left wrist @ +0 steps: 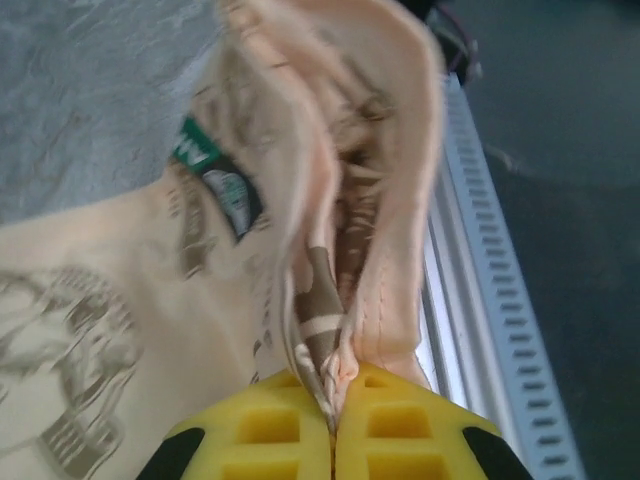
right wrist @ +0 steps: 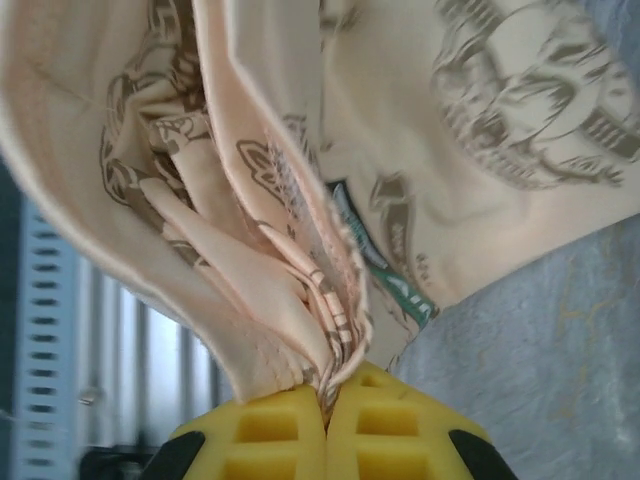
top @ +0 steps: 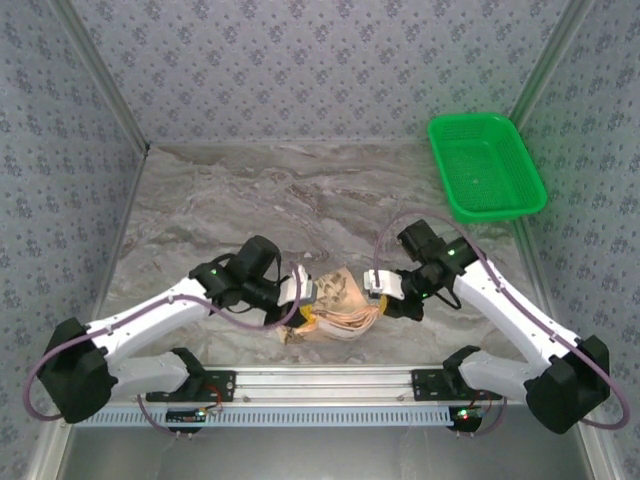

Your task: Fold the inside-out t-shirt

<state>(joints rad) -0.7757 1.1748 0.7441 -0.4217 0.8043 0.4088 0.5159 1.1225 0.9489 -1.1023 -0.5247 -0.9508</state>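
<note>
The inside-out t-shirt point(top: 340, 305) is a bunched peach-tan bundle with brown emblems near the table's front edge, between both arms. My left gripper point(top: 305, 300) is shut on its left side. In the left wrist view the yellow pads point(left wrist: 270, 430) pinch a gathered fold of the shirt point(left wrist: 330, 250), and a green neck label point(left wrist: 215, 175) shows. My right gripper point(top: 382, 295) is shut on the shirt's right side. In the right wrist view its pads point(right wrist: 390, 430) clamp several bunched layers of the shirt point(right wrist: 270, 220).
A green plastic basket point(top: 487, 165) stands at the back right of the marble table point(top: 250, 200). A metal rail point(top: 320, 385) runs along the front edge just below the shirt. Patterned walls close in the left, right and back.
</note>
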